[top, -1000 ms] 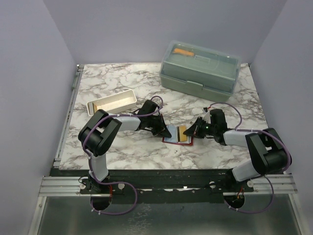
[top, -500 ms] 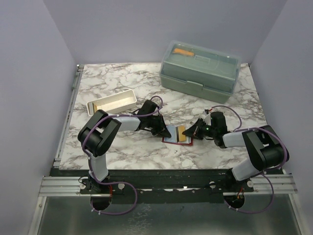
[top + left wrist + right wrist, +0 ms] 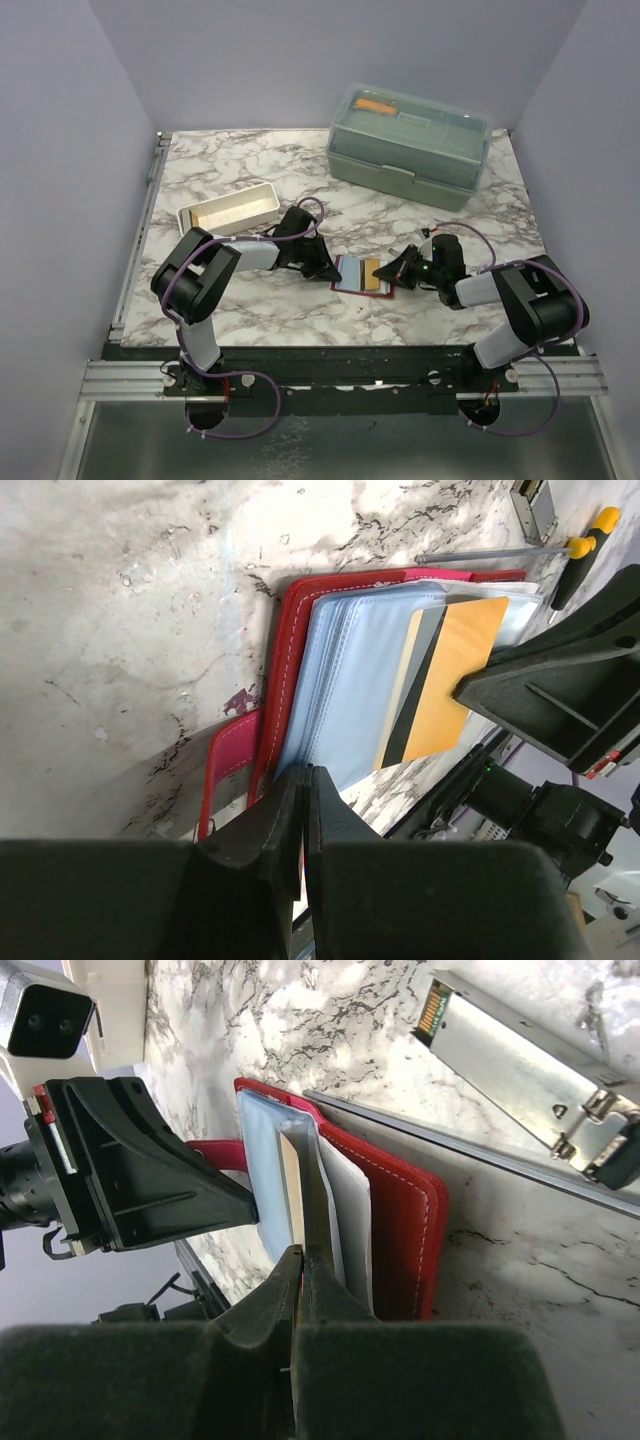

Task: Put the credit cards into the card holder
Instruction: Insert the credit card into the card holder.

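Note:
The dark-red card holder (image 3: 348, 274) lies open on the marble between my two grippers. It also shows in the left wrist view (image 3: 290, 630) and the right wrist view (image 3: 410, 1220), with pale-blue sleeves. My left gripper (image 3: 327, 269) (image 3: 304, 772) is shut on the near edge of a blue sleeve, at the holder's left side. My right gripper (image 3: 391, 272) (image 3: 300, 1252) is shut on an orange credit card (image 3: 450, 670) with a black stripe. The card shows edge-on in the right wrist view (image 3: 295, 1185), and its far end is tucked between the sleeves.
A long white tray (image 3: 228, 208) stands at the back left. A large pale-green lidded box (image 3: 410, 145) stands at the back right. The marble table's left rail (image 3: 152, 165) borders the work area.
My left gripper has drawn back to the left with the blue sleeve, but the holder lies as far open as before. My right gripper with the card has turned slightly but barely moved.

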Robot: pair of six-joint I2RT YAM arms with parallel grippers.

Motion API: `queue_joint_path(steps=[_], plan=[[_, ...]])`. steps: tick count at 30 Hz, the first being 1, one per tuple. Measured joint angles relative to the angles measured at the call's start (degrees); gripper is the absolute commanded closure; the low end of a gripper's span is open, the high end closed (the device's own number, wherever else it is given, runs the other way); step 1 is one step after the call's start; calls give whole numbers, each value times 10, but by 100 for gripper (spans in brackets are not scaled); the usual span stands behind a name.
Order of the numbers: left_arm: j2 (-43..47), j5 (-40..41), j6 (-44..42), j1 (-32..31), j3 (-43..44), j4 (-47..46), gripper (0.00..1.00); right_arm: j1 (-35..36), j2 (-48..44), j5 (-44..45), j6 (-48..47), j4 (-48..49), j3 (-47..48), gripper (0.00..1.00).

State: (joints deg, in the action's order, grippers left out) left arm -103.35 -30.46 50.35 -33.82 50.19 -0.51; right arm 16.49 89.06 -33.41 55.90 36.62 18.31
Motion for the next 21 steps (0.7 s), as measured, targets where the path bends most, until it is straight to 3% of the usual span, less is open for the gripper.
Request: queue_joint_path(steps=[11, 14, 17, 21], plan=[[0, -7, 18, 0, -15, -30, 94, 26, 61, 25, 12, 112, -17, 98], [0, -8, 22, 0, -17, -34, 94, 51, 73, 47, 17, 144, -22, 76], [2, -8, 24, 0, -19, -37, 93, 64, 57, 67, 13, 109, -14, 60], [8, -6, 24, -2, -23, -36, 93, 72, 0, 92, -27, -23, 27, 56]])
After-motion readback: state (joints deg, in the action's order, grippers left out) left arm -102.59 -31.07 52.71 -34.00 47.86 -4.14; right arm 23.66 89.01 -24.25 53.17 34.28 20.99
